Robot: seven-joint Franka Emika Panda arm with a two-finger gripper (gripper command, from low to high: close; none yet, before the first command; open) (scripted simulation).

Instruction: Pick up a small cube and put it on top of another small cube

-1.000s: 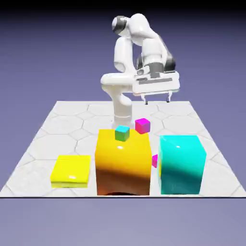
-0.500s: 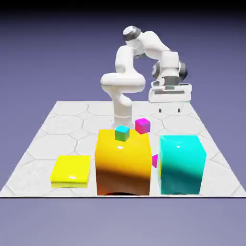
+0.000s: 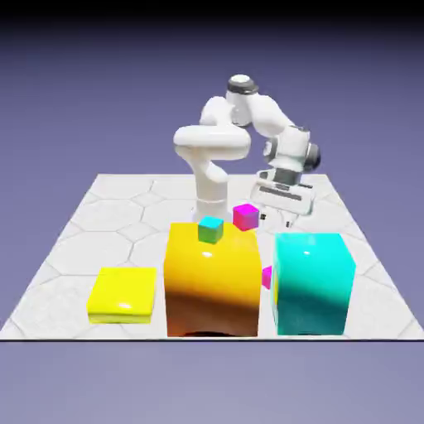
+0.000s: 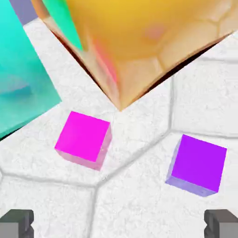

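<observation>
Hand view: A violet cube (image 4: 197,162) is lying flat on the pale tabletop (image 4: 135,204), sitting apart from a magenta cube (image 4: 83,137) and just beyond the gripper (image 4: 119,224), whose fingers are standing wide apart and holding nothing. The cube is showing crisp edges and flat, matte-looking sides, suggesting a light, stiff block that should not be squashing under a pinch. Its smooth faces could be slipping if caught near the corners, so the best hold is probably lying across the middle of two opposite sides, with the fingers turning to match its skewed edges. The magenta cube is likely serving as the base, its flat top offering a small landing spot.

Behind them, an orange block (image 4: 153,37) is gleaming like polished plastic and mirroring the floor's veined, six-sided tiles, while a teal block (image 4: 23,79) is rising at the frame's edge. In the exterior view, a glossy yellow slab (image 3: 122,294) with softly rounded edges is resting flat, and the white arm (image 3: 212,139), all smooth curves, is bending over the table.
</observation>
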